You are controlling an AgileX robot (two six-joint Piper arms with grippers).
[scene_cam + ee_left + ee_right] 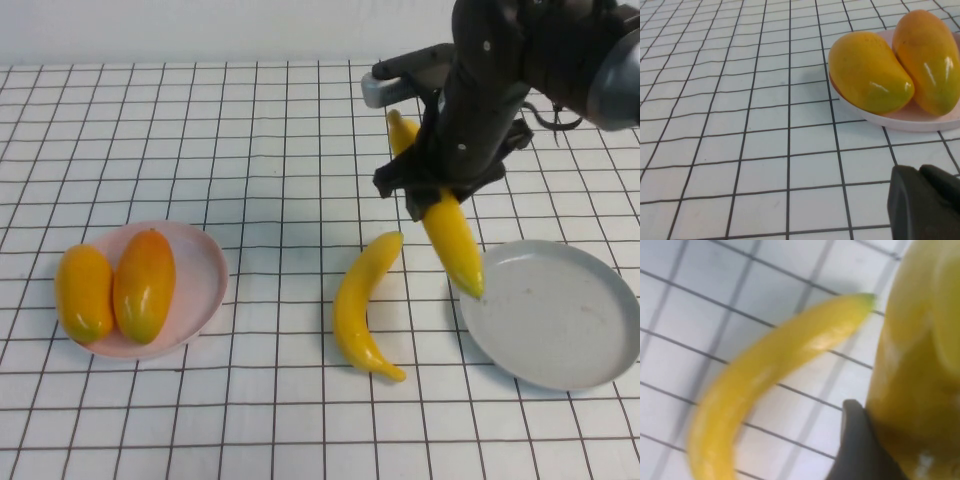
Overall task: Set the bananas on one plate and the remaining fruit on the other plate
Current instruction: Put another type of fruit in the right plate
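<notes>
My right gripper point(440, 195) is shut on one banana point(455, 240), which slants down so that its lower tip reaches the rim of the grey plate point(560, 315). In the right wrist view a dark finger point(857, 440) presses against this banana point(920, 365). The second banana point(362, 305) lies on the table just left of it, greenish tip pointing away point(775, 370). Two mango-like fruits point(84, 293) point(145, 285) rest side by side on the pink plate point(205, 270). My left gripper point(920, 170) is shut and empty near that plate point(900, 120), and it is out of the high view.
The table is a white cloth with a black grid. The grey plate holds nothing and sits at the right edge. The right arm's dark body point(500, 70) hangs over the back right of the table.
</notes>
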